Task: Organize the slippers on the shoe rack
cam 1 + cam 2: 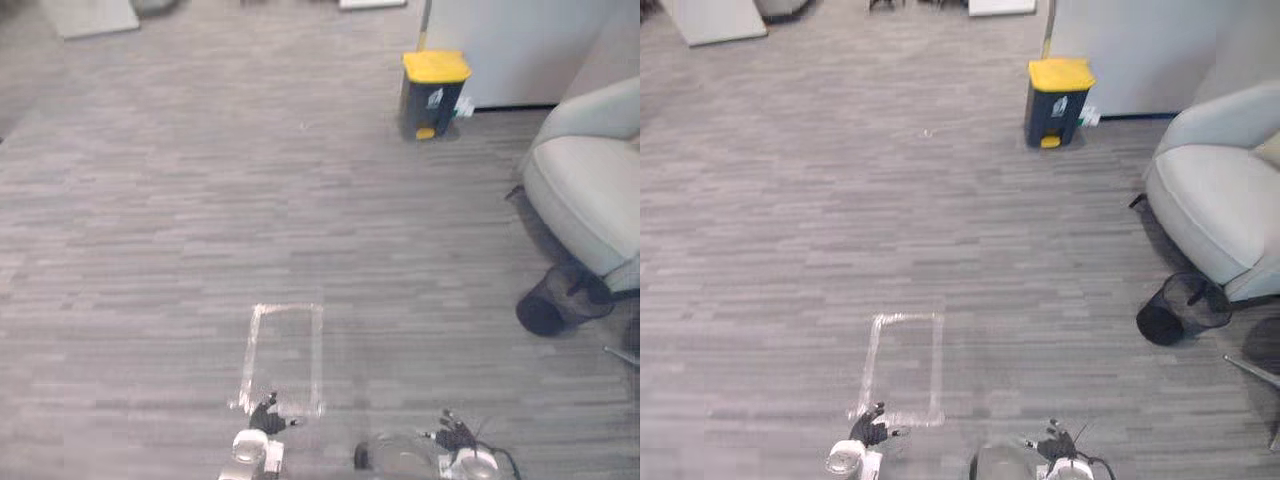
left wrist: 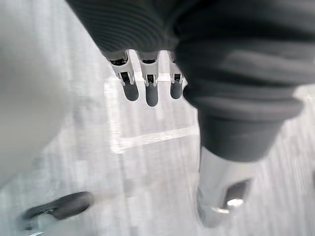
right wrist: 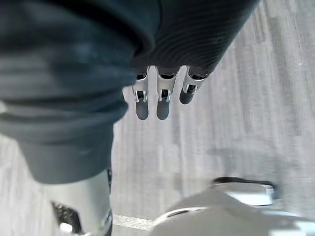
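My left hand [image 1: 266, 417] hangs low at the bottom of the eye views, just over the near edge of a taped rectangle [image 1: 284, 358] on the grey carpet. Its fingers [image 2: 145, 88] point down and forward over the floor and hold nothing. My right hand [image 1: 455, 435] hangs at the bottom right, its fingers [image 3: 160, 101] straight and also empty. I see no slippers and no shoe rack.
A dark bin with a yellow lid [image 1: 433, 92] stands far ahead by a white wall panel [image 1: 520, 45]. A pale armchair [image 1: 590, 180] is at the right, with a black mesh waste basket [image 1: 560, 301] standing beside it.
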{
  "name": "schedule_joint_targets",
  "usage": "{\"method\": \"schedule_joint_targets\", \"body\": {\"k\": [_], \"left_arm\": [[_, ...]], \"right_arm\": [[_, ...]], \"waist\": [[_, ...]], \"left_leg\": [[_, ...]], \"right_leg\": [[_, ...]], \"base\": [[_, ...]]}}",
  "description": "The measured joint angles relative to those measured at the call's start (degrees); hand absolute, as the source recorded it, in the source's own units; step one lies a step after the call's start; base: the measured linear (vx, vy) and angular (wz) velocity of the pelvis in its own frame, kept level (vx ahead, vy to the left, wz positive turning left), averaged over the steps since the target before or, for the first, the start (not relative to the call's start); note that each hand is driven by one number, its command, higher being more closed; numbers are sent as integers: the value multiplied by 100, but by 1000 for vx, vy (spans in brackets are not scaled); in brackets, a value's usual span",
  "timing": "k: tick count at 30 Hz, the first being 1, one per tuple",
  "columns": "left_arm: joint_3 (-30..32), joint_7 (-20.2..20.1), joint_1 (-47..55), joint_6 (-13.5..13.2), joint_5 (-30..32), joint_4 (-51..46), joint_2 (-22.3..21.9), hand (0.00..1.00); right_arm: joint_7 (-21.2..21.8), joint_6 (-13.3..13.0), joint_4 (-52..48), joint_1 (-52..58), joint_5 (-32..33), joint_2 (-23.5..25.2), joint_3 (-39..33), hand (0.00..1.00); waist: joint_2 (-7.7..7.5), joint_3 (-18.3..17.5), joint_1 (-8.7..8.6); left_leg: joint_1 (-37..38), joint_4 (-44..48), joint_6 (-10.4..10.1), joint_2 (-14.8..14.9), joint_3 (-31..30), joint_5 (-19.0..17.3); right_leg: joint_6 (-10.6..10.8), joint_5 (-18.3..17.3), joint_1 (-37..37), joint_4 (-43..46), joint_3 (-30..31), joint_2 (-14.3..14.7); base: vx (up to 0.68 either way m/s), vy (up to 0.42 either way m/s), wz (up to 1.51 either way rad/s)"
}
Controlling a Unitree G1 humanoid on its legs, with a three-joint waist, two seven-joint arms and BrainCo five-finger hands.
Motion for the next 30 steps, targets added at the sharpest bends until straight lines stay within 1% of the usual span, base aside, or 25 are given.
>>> {"method": "schedule_joint_targets", "body": {"k": [2,3,4,5,6,7,9,11,12,13,14,15,16,17,18,19,20,21,22,24,25,26,28,29,30], "left_arm": [[-9,1,-21,-20,-1,-34,14,0],[-28,1,-29,-30,-1,-74,33,0],[-89,4,-25,-33,-2,-97,44,0],[-210,8,-31,-34,-1,-107,58,0],[-356,10,-27,-35,-3,-94,84,0],[-382,9,-16,-34,-2,-84,112,0],[-496,7,-130,-17,1,147,296,0],[-623,-1,-154,-18,9,204,343,0],[-686,-4,-169,-6,9,228,358,0],[-818,-3,-144,23,8,249,388,0],[-878,-6,-141,27,9,266,400,0],[-927,-1,-191,32,8,311,442,0],[-966,6,-207,43,8,378,465,0],[-1025,4,-222,70,8,456,492,0],[-1022,7,-220,85,8,457,501,0],[-1021,7,-236,88,6,455,556,0],[-1023,5,-241,88,6,454,569,0],[-1049,-1,-225,86,6,454,605,0],[-1071,-9,-251,107,13,516,595,0],[-1077,-44,-240,109,66,536,415,0],[-1076,-46,-272,104,117,536,312,0],[-1060,-59,-358,106,128,570,237,0],[-994,-126,-317,100,135,561,153,0],[-989,-135,-288,95,141,559,141,0],[-971,-156,-281,88,181,552,99,0]], "right_arm": [[0,4,9,-20,19,4,-27,0],[0,-1,51,-27,20,29,-32,0],[1,-3,105,-15,20,37,-41,0],[1,-4,109,-1,19,8,-36,0],[-2,5,110,4,13,-27,-19,0],[-7,10,121,13,13,-17,-18,0],[-8,-8,152,103,9,179,-17,0],[-1,-4,193,171,3,201,-24,0],[5,-1,213,175,-3,205,-23,0],[10,-7,211,158,-24,209,-23,0],[11,-8,205,155,-25,202,-25,0],[7,-14,197,93,-20,162,-26,0],[9,-26,182,55,-20,142,-17,0],[12,-46,108,35,-20,96,-5,0],[12,-66,90,30,-20,85,12,0],[10,-100,77,-25,-21,76,45,0],[9,-99,80,-47,-21,65,47,0],[2,-95,75,-44,-32,85,117,0],[11,-80,91,-51,-39,96,174,0],[-10,-80,86,-64,-38,-57,198,0],[-14,-75,85,-69,-35,-114,186,0],[-22,-72,87,-70,-32,-119,176,0],[-43,-58,88,-31,-33,-110,212,0],[-47,-61,86,-24,-34,-110,218,0],[-57,-59,86,-31,-33,-104,211,0]], "waist": [[-4,-5,41],[-58,-30,75],[-85,-62,116],[-43,-86,146],[5,-130,201],[-35,-182,215],[-343,-393,72],[-408,-441,100],[-461,-434,122],[-471,-408,115],[-428,-373,81],[-435,-293,79],[-325,-213,96],[-245,-190,25],[-199,-166,12],[-174,-161,-26],[-185,-168,-38],[-285,-220,-31],[-389,-223,10],[-62,-260,50],[41,-264,15],[77,-217,-6],[26,-175,11],[11,-168,31],[13,-162,49]], "left_leg": [[-268,-676,154,-121,129,-114],[-445,-1997,140,-447,19,-84],[-477,-2784,79,-633,-117,9],[-518,-3876,31,-838,-471,312],[-570,-4137,5,-910,-806,1063],[-574,-4112,99,-979,-823,1184],[-704,-3610,297,-1275,-694,727],[-630,-3431,394,-1342,-596,456],[-412,-3493,453,-1431,-504,325],[-65,-3613,545,-1528,-406,171],[83,-3660,585,-1535,-347,114],[482,-3792,641,-1539,-254,47],[795,-3982,645,-1518,-235,45],[1300,-4373,646,-1420,-178,45],[1444,-4493,645,-1384,-156,45],[1655,-4677,644,-1283,-72,46],[1694,-4706,643,-1262,-55,45],[1778,-4750,582,-1331,43,20],[1894,-4750,407,-1359,57,-86],[1902,-4713,345,-1180,76,-79],[1867,-4566,279,-1127,151,-37],[1689,-3989,141,-1063,221,42],[1298,-2488,-340,-814,211,316],[1203,-2137,-360,-762,197,318],[1049,-1690,-357,-684,203,97]], "right_leg": [[32,13,248,-222,171,-81],[99,16,383,-419,301,-244],[180,-20,394,-487,407,-334],[339,-100,463,-611,543,-377],[533,-263,569,-635,763,-405],[587,-304,577,-630,846,-439],[671,-297,501,-311,993,-774],[681,-294,231,480,1138,-812],[904,-155,-175,1444,1291,-839],[1261,447,-772,2908,1483,-827],[1349,495,-950,3391,1520,-826],[1329,389,-1275,4079,1346,-825],[1147,215,-1467,4290,1132,-825],[842,-44,-1719,4248,605,-782],[778,-136,-1817,4108,436,-756],[690,-260,-2073,3379,-134,-725],[688,-243,-2128,3019,-357,-726],[509,269,-2124,1780,-927,-727],[-12,567,-2062,1282,-1196,-729],[-5,558,-2017,1084,-1126,-464],[12,518,-2006,987,-1049,-370],[-3,459,-1893,916,-947,-310],[-48,432,-1425,607,-648,-199],[-72,417,-1313,531,-562,-177],[-98,399,-1124,417,-385,-134]], "base": [[409,123,-57],[373,168,-65],[356,212,-68],[372,242,-82],[409,252,-75],[468,250,-59],[498,234,-8],[479,247,-4],[546,298,-25],[443,232,-27],[450,192,-35],[353,122,-40],[502,140,-51],[396,88,-37],[542,32,-22],[305,-19,-8],[378,-56,-8],[395,-73,-33],[475,-77,-48],[373,-68,-55],[433,-114,-54],[431,-117,-64],[335,-69,-68],[187,21,-74],[272,64,-91]]}}
